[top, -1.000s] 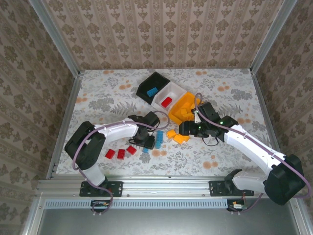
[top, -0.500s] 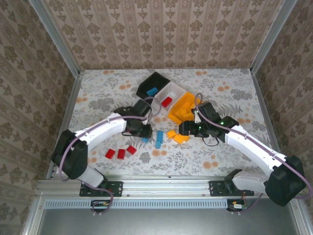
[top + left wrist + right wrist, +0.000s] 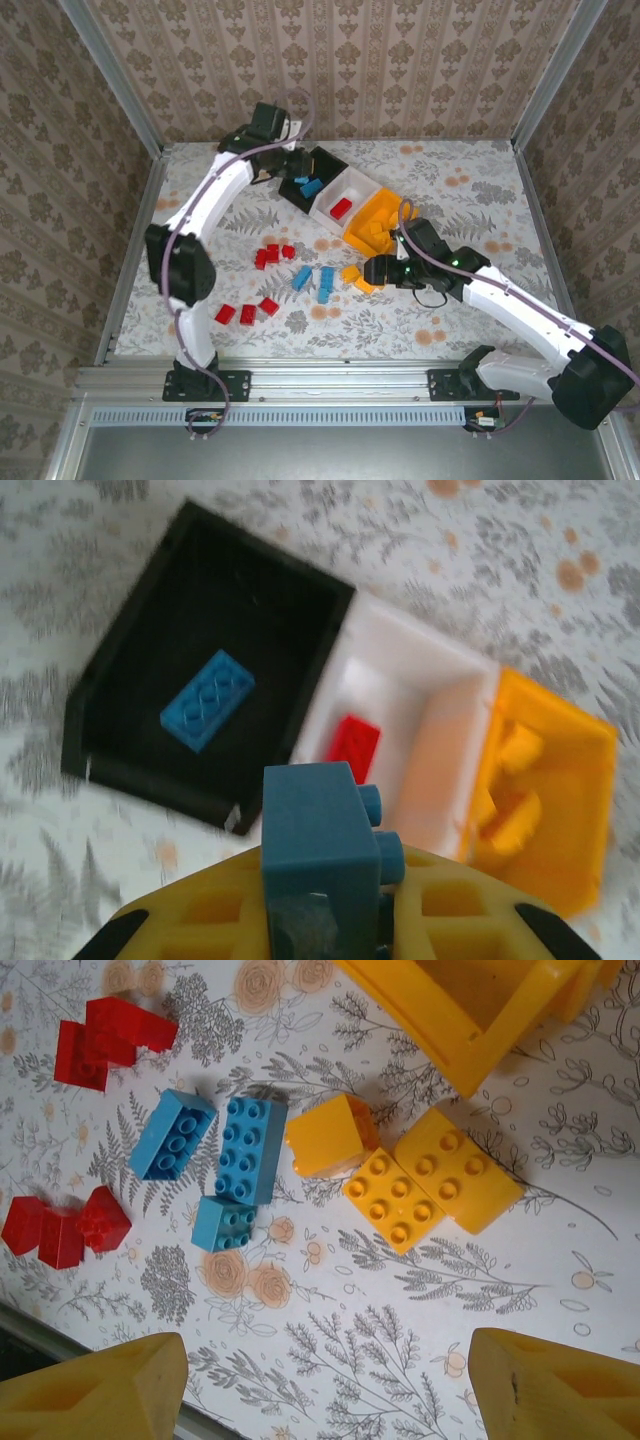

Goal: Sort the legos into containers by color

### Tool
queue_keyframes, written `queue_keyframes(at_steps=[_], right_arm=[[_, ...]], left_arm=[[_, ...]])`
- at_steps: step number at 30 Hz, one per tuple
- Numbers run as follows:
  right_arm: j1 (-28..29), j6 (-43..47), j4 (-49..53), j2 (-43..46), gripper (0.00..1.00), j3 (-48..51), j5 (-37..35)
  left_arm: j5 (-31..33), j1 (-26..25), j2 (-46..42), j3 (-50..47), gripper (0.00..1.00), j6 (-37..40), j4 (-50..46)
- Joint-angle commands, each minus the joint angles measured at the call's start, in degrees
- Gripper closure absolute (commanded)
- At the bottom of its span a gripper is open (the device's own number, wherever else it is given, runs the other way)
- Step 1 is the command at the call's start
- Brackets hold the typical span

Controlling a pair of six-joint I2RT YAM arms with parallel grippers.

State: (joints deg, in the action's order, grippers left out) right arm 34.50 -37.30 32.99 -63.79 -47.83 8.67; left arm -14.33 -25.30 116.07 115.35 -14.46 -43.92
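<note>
Grips a small blue plastic brick (image 3: 315, 820) in the left tool (image 3: 320, 930), seemingly well above the black rectangular plastic bin (image 3: 150, 775); holds the right tool (image 3: 325, 1385) wide, empty, well right of that bin.

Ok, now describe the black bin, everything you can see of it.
The black bin is a small open-topped rectangular box of dull black plastic, standing upright on the floral table at one end of the row of three. One side lies against the white bin. Inside lies one blue brick, flat, studs up, the floor around it bare. The left gripper, shut on a second blue brick, hangs well above the bin.
</note>
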Motion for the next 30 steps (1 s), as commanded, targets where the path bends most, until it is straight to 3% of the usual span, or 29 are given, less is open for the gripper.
queue_keyframes(at_steps=[1,9,11,13,18,25,30], right_arm=[[1.5,-2.9,1.4,3.6,0.24,1.5,-2.9],[2.8,-4.9,5.2,10.3,0.23,4.6,-5.1],[2.8,-5.1,5.8,11.3,0.23,5.0,-5.6],[2.7,-5.2,6.0,11.7,0.22,5.2,-5.8],[2.9,-5.4,5.2,11.1,0.2,4.9,-5.7],[3.0,-5.2,4.2,8.2,0.2,3.1,-5.0],[5.2,-3.9,4.2,2.1,0.2,-1.0,-4.5]], left_arm=[[0.1,1.1,10.0,10.6,0.79,3.5,-4.3],[0.8,1.8,28.8,37.1,0.78,2.5,-10.5],[0.0,2.2,30.6,39.1,0.75,1.7,-10.8],[-0.6,2.7,30.7,38.2,0.6,0.9,-9.9],[-0.7,3.0,29.4,37.6,0.48,1.5,-10.6],[-1.0,3.3,20.5,31.0,0.45,2.5,-11.4],[0.2,2.6,5.4,13.3,0.42,3.6,-8.4]])
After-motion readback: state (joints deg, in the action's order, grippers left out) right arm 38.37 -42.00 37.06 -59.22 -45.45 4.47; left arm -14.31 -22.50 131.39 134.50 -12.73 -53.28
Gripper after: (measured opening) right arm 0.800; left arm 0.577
